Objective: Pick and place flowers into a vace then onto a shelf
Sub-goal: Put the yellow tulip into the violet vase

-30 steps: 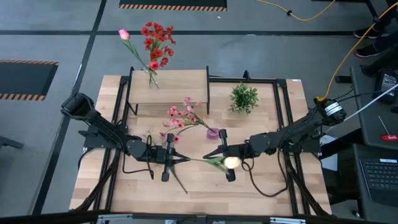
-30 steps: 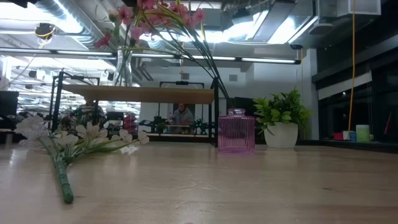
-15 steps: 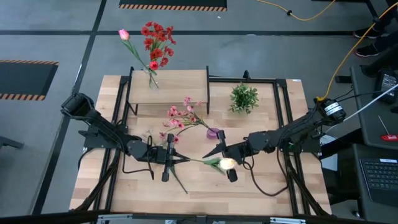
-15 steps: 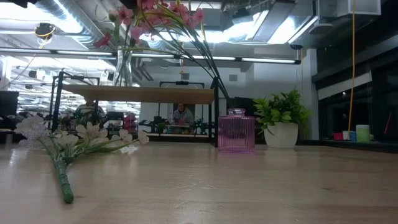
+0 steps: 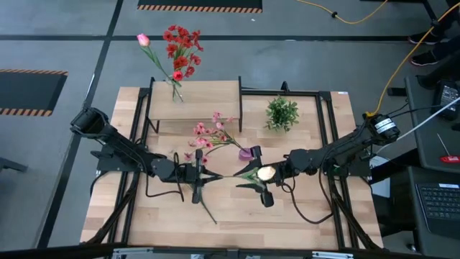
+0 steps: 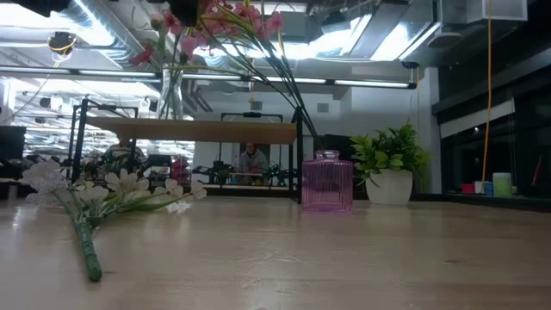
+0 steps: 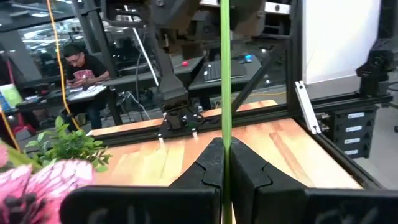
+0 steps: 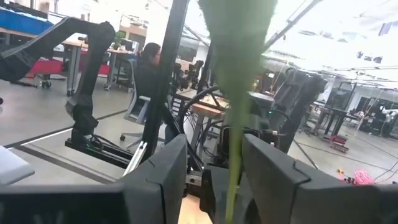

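A cream tulip [image 5: 264, 173] on a long green stem hangs above the table's middle. My left gripper [image 5: 208, 178] is shut on that stem [image 7: 225, 93]. My right gripper [image 5: 253, 177] is open beside the blossom, its fingers [image 8: 158, 180] standing on either side of the stem and leaf [image 8: 235, 124]; I cannot tell whether they touch. The pink vase [image 5: 246, 153] stands just beyond and holds small pink blossoms [image 5: 208, 133]. On the shelf [image 5: 208, 97] a glass vase holds red flowers [image 5: 181, 50] and a pink tulip [image 5: 143, 39]. Pale sprigs [image 6: 112, 194] lie on the table. My left gripper pinches the tulip's green stem [image 7: 225, 134] between its two shut fingers, partway along it. The fingers come level from the table's left and lie across the stem. The flower is lifted clear of the table, its blossom toward the right arm and its lower end [image 5: 210, 214] toward the left arm.
A bushy green plant in a white pot [image 5: 282, 113] stands at the far right of the table, to the right of the shelf. A black metal frame [image 5: 323, 93] runs along the table's edges. Bare tabletop [image 5: 237, 223] lies toward the near edge.
My right gripper has opened and let go of the tulip near its blossom. My left gripper has stayed shut on the stem, and the blossom end has swung toward the far edge, nearer the pink vase.
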{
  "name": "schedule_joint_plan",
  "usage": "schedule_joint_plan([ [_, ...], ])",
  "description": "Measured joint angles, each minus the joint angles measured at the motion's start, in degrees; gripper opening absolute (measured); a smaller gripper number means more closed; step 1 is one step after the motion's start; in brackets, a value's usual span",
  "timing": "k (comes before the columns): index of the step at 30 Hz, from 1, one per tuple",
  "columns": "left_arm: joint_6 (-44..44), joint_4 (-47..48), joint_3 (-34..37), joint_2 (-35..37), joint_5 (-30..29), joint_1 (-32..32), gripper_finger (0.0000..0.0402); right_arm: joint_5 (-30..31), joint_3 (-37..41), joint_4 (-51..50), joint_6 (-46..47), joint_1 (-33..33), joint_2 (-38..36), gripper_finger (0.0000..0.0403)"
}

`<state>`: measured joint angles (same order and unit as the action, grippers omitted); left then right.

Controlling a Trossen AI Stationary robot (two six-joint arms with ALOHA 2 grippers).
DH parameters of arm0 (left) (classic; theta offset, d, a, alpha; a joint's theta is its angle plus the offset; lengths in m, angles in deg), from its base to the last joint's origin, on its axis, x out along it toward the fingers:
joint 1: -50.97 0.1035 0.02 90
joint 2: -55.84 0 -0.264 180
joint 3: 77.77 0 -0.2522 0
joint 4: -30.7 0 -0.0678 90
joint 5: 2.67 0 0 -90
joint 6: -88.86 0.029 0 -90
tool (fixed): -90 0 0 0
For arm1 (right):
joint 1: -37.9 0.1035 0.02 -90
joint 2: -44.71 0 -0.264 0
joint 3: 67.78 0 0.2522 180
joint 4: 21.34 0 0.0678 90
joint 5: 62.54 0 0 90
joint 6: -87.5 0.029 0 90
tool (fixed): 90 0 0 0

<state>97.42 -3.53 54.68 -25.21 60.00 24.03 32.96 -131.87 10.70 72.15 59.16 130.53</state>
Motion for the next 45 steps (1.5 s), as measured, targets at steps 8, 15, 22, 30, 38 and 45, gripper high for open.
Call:
schedule_joint_plan([
  [8,-0.3,0.1,0.0,0.0,0.0,1.6,0.0003,0.0,0.0,0.1,-0.1,-0.1,0.0,0.0158],
  [15,-0.3,0.1,0.0,0.0,0.0,2.1,0.0003,0.0,0.0,0.3,-0.1,-0.1,0.0,0.0158],
  [22,-0.3,0.4,0.0,0.0,0.0,2.1,0.0004,0.0,0.0,1.6,-0.1,-0.1,0.0,0.0124],
  [30,-0.5,2.6,0.0,0.0,1.5,2.1,0.0004,0.1,0.0,2.0,0.1,-0.1,0.0,0.0026],
  [38,-0.5,2.6,0.0,0.0,1.6,1.9,0.0013,0.1,0.0,2.1,0.8,-0.1,0.0,0.0006],
  [45,-0.3,2.7,0.0,0.0,1.5,-1.4,0.0057,0.0,0.0,1.7,1.7,0.1,-1.7,0.0003],
])
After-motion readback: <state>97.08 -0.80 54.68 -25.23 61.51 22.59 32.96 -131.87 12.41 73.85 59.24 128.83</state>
